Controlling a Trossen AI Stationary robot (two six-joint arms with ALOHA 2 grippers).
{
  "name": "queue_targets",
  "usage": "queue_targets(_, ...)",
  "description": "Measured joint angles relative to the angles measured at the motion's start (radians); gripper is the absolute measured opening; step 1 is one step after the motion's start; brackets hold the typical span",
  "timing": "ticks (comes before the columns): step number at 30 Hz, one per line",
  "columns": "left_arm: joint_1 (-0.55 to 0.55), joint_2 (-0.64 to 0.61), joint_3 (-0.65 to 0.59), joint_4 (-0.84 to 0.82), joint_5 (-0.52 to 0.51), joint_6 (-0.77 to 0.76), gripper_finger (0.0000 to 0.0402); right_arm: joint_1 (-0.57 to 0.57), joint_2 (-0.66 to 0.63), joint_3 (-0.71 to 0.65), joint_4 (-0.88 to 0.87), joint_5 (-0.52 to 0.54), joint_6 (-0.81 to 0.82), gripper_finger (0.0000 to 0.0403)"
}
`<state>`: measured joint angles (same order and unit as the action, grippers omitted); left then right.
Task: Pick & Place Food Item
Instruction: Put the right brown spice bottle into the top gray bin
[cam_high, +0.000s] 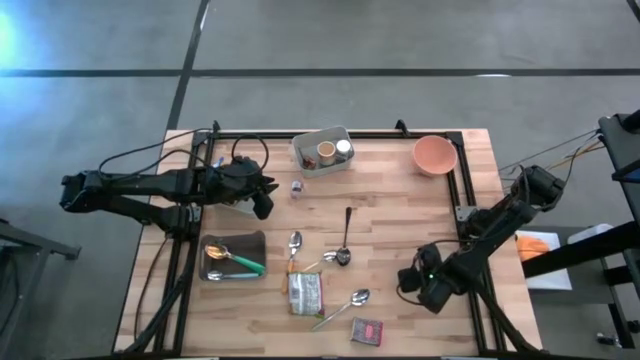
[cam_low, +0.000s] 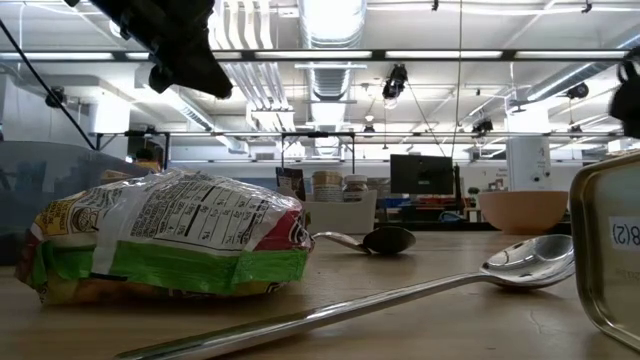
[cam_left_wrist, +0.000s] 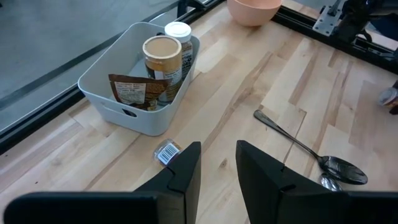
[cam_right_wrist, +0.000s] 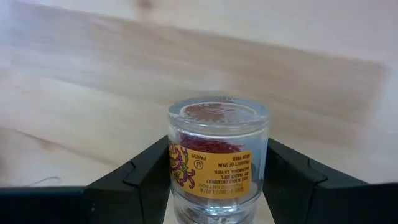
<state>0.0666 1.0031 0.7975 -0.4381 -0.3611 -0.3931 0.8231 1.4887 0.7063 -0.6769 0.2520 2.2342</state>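
Observation:
My right gripper (cam_right_wrist: 217, 149) is shut on a small glass jar (cam_right_wrist: 217, 127) with red threads inside and a yellow label. In the high view this gripper (cam_high: 425, 287) hangs over the table's near right part and hides the jar. My left gripper (cam_left_wrist: 219, 149) stands open with nothing between its fingers, above the far left of the table (cam_high: 262, 200), close to a white bin (cam_left_wrist: 134, 93). Inside the bin are two jars and a packet. A small bottle (cam_left_wrist: 166, 151) lies on its side on the wood just below the left fingers. My right gripper pinches the jar's round wall (cam_right_wrist: 176, 163) between its two fingers (cam_right_wrist: 144, 174), one on each side. The fingers point steeply down and lie along the jar. The jar's clear glass end (cam_right_wrist: 217, 112) faces toward the wrist, away from the tabletop, and looks clear of it.
A snack bag (cam_high: 305, 293), several spoons (cam_high: 343, 240), a small tin (cam_high: 367, 331) and a dark tray (cam_high: 245, 243) holding a green-handled spoon lie across the near half. A pink bowl (cam_high: 435, 155) stands at the far right. Bare wood lies between bowl and right gripper.

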Motion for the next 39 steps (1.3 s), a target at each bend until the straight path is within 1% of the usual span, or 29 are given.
queue_targets(6, 0.0, 0.0, 0.0, 0.0, 0.0, 0.0, 0.0107, -0.061, 0.0, 0.001, 0.092, 0.145, -0.118, 0.0207)
queue_targets(14, 0.0, 0.0, 0.0, 0.0, 0.0, 0.001, 0.0107, -0.142, -0.001, 0.002, 0.189, 0.271, -0.267, 0.0207)
queue_targets(17, 0.0, 0.0, 0.0, 0.0, 0.0, 0.014, 0.0107, -0.18, -0.001, 0.002, 0.222, 0.283, -0.316, 0.0207)
queue_targets(19, 0.0, 0.0, 0.0, 0.0, 0.0, 0.02, 0.0107, -0.207, -0.001, 0.002, 0.224, 0.266, -0.346, 0.0207)
queue_targets(21, 0.0, 0.0, 0.0, 0.0, 0.0, 0.02, 0.0107, -0.242, -0.001, 0.002, 0.221, 0.214, -0.376, 0.0207)
queue_targets(23, 0.0, 0.0, 0.0, 0.0, 0.0, 0.021, 0.0107, -0.281, -0.001, 0.002, 0.22, 0.16, -0.428, 0.0207)
queue_targets(28, 0.0, 0.0, 0.0, 0.001, 0.0, 0.023, 0.0107, -0.396, -0.001, 0.002, 0.224, 0.088, -0.57, 0.0207)
queue_targets(34, 0.0, 0.0, 0.0, 0.0, 0.0, 0.035, 0.0107, -0.558, -0.001, 0.006, 0.242, -0.058, -0.827, 0.0207)
queue_targets(37, 0.0, 0.0, 0.0, 0.001, 0.0, 0.038, 0.0107, -0.617, -0.002, 0.006, 0.269, -0.12, -0.955, 0.0207)
queue_targets(39, 0.0, 0.0, 0.0, 0.001, 0.0, 0.038, 0.0107, -0.643, -0.002, 0.007, 0.273, -0.145, -1.004, 0.0207)
